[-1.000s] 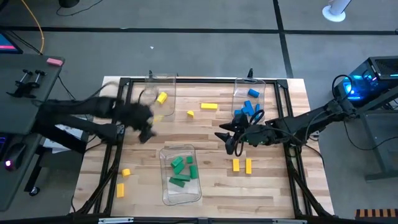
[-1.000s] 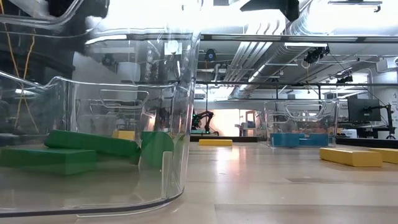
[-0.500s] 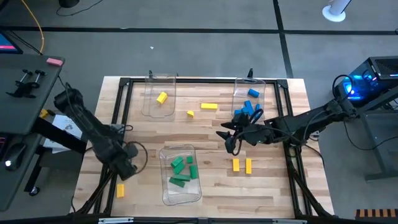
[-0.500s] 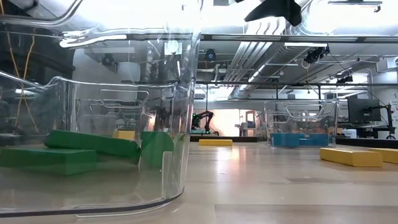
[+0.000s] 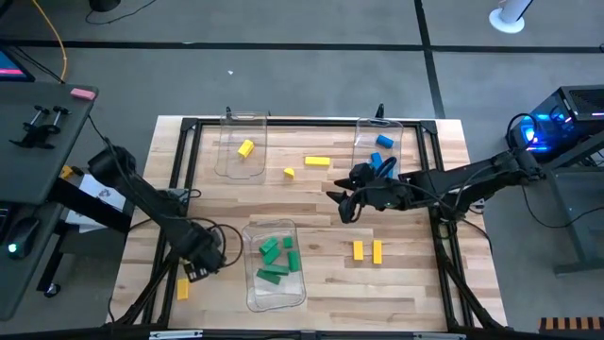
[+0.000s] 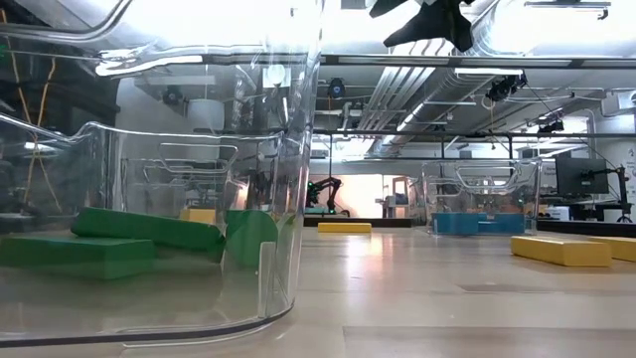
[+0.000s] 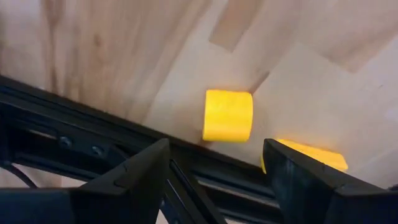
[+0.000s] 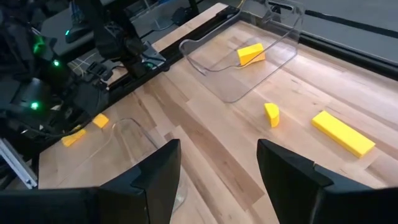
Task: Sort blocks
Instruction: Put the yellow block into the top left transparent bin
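Left gripper [image 5: 200,266] is down low at the near-left of the table, fingers spread wide and holding nothing. Its wrist camera shows a short yellow block [image 7: 227,116] just ahead of the fingertips, roughly centred on the gap, lying close against the dark frame rail [image 7: 93,140]. A second yellow block [image 7: 308,155] sits right beside 1 fingertip, half hidden behind it.

Here's the worry: with the 2 blocks this near each other, a closing finger could nudge the second block or pin both at once. The rail is also tight against the target, so a finger coming down on that side may strike metal and skid the block away instead of gripping it.

Right gripper [image 5: 345,206] hangs above mid-table, fingers apart and empty, just beside the bin of blue blocks [image 5: 378,162]. Ahead of it, from its wrist camera, lie a small yellow wedge [image 8: 272,114] and a long yellow bar [image 8: 343,132], with the yellow bin [image 8: 249,74] beyond. Green blocks [image 5: 276,258] already sit in the near bin, between the 2 grippers. If both arms reach toward the yellow bin together, they could crowd each other.
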